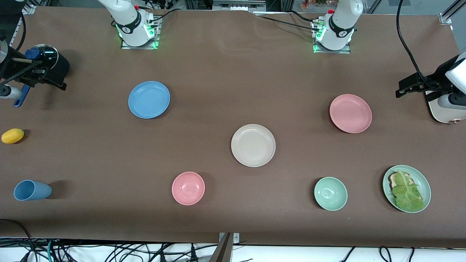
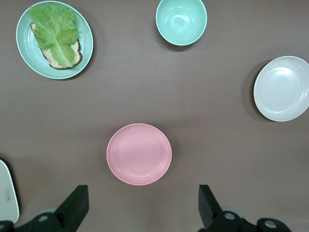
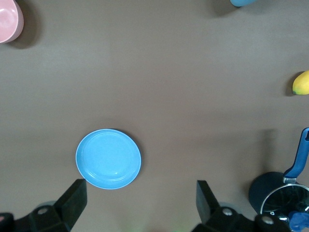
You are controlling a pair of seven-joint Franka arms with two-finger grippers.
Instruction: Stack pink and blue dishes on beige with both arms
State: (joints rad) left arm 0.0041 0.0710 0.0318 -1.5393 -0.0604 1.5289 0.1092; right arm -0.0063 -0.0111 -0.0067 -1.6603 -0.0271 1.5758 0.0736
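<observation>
The left gripper (image 2: 140,208) hangs in the air at the left arm's end of the table, and its two black fingers (image 2: 75,205) stand wide apart with nothing between them. Under it, in the left wrist view, lies the pink plate (image 2: 139,153). The right gripper (image 3: 137,205) hangs at the right arm's end of the table, its fingers (image 3: 72,198) also wide apart and empty, and the blue plate (image 3: 108,158) lies on the table under it.

All three task plates are round, so none has a long axis or a pointing direction; each lies flat with the hollow side up. There is one pink plate (image 1: 350,113), one blue plate (image 1: 149,99) and one beige plate (image 1: 253,145). The beige plate sits near the middle of the table, between the other two and nearer to the front camera than both. The three plates are well apart and nothing is stacked on any of them.

Nearer to the front camera stand one pink bowl (image 1: 188,188), one green bowl (image 1: 330,193) and one green plate (image 1: 422,178) with lettuce (image 1: 407,193) on a slice of bread. At the right arm's end there are one blue cup (image 1: 32,190) standing upright, one yellow lemon (image 1: 12,135) and one dark pot (image 1: 51,63) with a blue handle.
</observation>
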